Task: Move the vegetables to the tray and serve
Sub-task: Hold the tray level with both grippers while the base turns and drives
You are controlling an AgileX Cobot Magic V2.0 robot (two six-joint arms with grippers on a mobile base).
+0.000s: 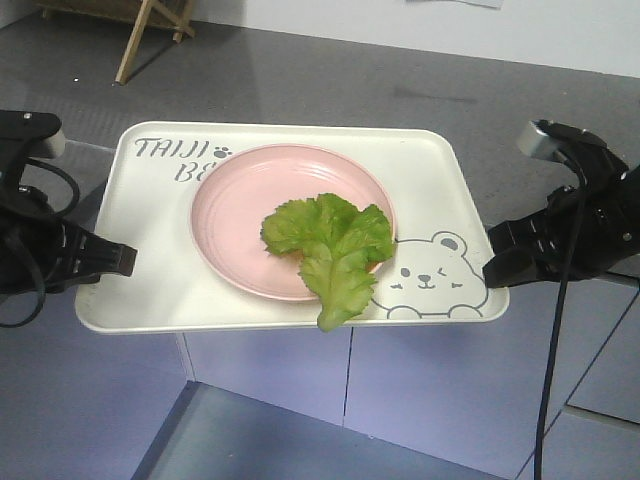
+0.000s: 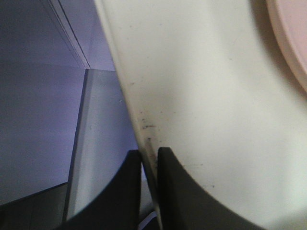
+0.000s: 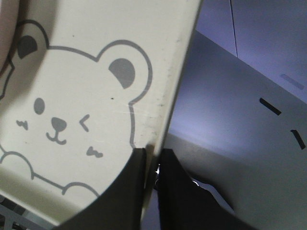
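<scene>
Front-facing exterior view: the cream-white rectangular plastic tray (image 1: 150, 250) with rounded corners sits between my two arms. On it is a round pale pink plate (image 1: 245, 215). The frilly bright green lettuce leaf (image 1: 335, 245) lies on the near right part of that plate. Its narrow end hangs over the plate's rim and reaches the tray's near edge, just beside the winking bear drawing (image 1: 435, 275). The leaf is apart from both sets of fingers and somewhat nearer the right ones.

My left fingers (image 1: 105, 258) meet the tray's left edge low on that side, and my right fingers (image 1: 510, 255) meet the right edge beside the bear. From this angle I cannot tell whether anything supports the tray from below. Only pale lilac cabinet fronts (image 1: 430, 400) and a grey-blue surface show under it.

On the left wrist camera, the black fingers (image 2: 177, 191) stand almost together, with the tray's (image 2: 206, 96) thin speckled rim pinched in the narrow slot between them. A sliver of the pink plate (image 2: 292, 33) shows at top right.

On the right wrist camera it is the same. The fingers (image 3: 120, 191) are nearly closed, clamping the tray's (image 3: 144, 28) rim just beside the bear's (image 3: 62, 110) cheek.
</scene>
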